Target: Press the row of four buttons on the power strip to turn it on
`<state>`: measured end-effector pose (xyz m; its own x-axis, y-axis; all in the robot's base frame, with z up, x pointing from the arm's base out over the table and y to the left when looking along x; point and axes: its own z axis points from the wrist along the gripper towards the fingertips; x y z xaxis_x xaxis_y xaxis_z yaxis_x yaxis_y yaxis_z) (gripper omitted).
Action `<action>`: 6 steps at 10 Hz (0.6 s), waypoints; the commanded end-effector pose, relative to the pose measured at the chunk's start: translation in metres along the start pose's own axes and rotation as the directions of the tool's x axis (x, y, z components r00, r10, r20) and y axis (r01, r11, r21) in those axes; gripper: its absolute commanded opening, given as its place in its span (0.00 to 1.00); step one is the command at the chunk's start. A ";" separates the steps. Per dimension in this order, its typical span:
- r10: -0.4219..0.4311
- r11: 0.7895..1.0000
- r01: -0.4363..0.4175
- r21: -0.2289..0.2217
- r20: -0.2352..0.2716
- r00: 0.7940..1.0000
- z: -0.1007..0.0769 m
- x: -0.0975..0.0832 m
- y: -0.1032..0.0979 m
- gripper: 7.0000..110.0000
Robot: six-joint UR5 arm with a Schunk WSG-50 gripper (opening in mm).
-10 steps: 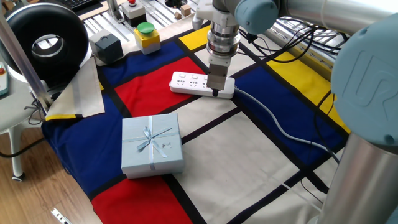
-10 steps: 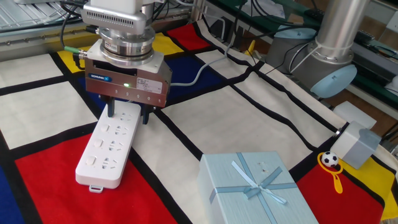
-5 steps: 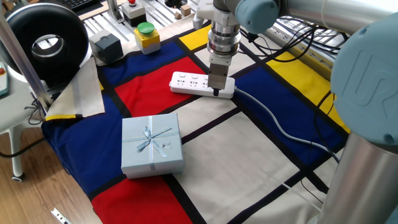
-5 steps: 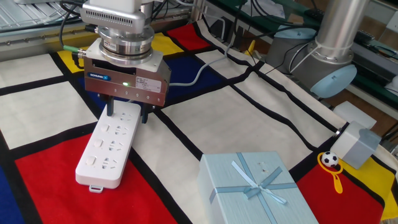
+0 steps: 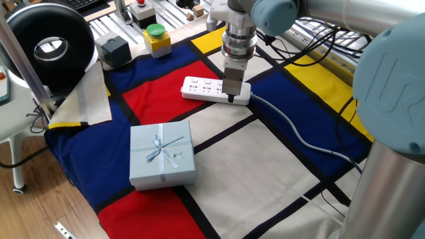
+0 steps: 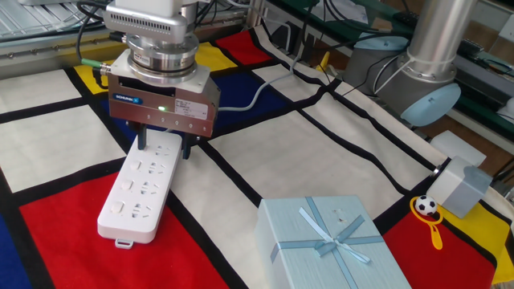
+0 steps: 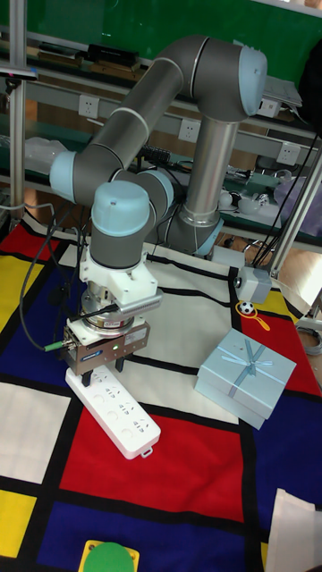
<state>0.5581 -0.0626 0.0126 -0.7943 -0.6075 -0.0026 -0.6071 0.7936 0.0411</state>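
Note:
The white power strip (image 5: 204, 87) lies on the coloured cloth across a red and a white patch, seen lengthwise in the other fixed view as the power strip (image 6: 138, 193) and again in the tall view as the power strip (image 7: 114, 409). Its four buttons are white on white but can be made out. My gripper (image 6: 165, 146) stands upright over the cable end of the strip. One dark finger shows at each long edge with a clear gap between them, so it is open. From the opposite side the gripper (image 5: 230, 98) has its tips down at the strip's surface; touching or not is unclear.
A pale blue gift box (image 5: 162, 154) with a ribbon sits in front of the strip. The strip's grey cable (image 5: 292, 129) trails right across the cloth. A yellow box with a green button (image 5: 157, 38) and a black box (image 5: 113, 51) stand at the back. A grey cube (image 6: 459, 186) sits by the cloth's edge.

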 end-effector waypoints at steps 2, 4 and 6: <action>0.007 1.000 -0.007 -0.006 0.009 1.000 -0.001 -0.002 0.000 0.57; 0.006 1.000 -0.006 -0.006 0.009 1.000 0.000 -0.001 -0.001 0.57; 0.006 1.000 -0.006 -0.007 0.011 1.000 0.000 -0.002 -0.001 0.57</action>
<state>0.5583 -0.0633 0.0117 -0.7936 -0.6084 -0.0035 -0.6080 0.7928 0.0421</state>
